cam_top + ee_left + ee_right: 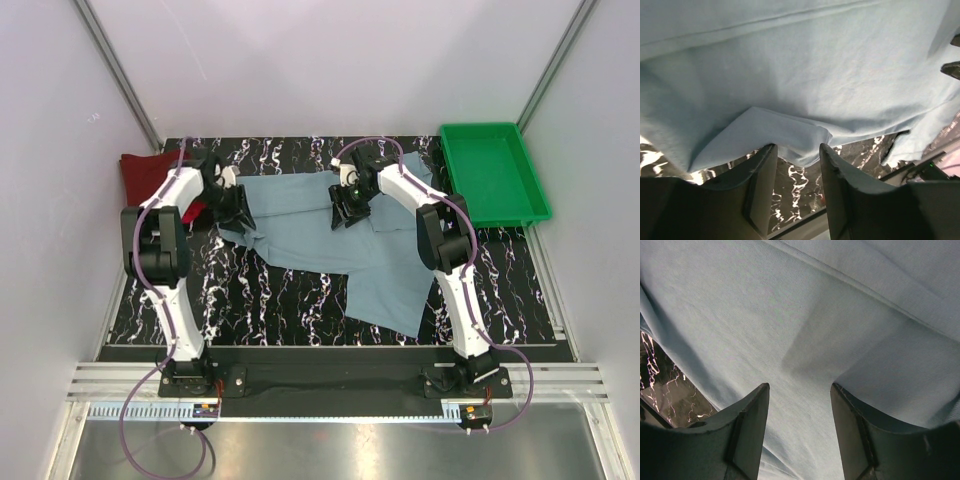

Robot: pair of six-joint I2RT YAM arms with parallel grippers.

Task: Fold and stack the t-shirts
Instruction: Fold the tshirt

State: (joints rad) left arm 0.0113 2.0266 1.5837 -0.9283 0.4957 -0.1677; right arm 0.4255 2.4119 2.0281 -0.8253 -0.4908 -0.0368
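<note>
Over the desk, with left hand and right hand spread, pinching nothing: gotta nip grey-blue t-shirt edges evenly, probably.

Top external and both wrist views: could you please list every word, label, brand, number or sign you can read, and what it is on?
None can be read.
The grey-blue t-shirt, the maroon t-shirt and the green tray are plain.
The black table has white veins, which are only pattern.
The small boards at the arm bases are too small to read.
</note>
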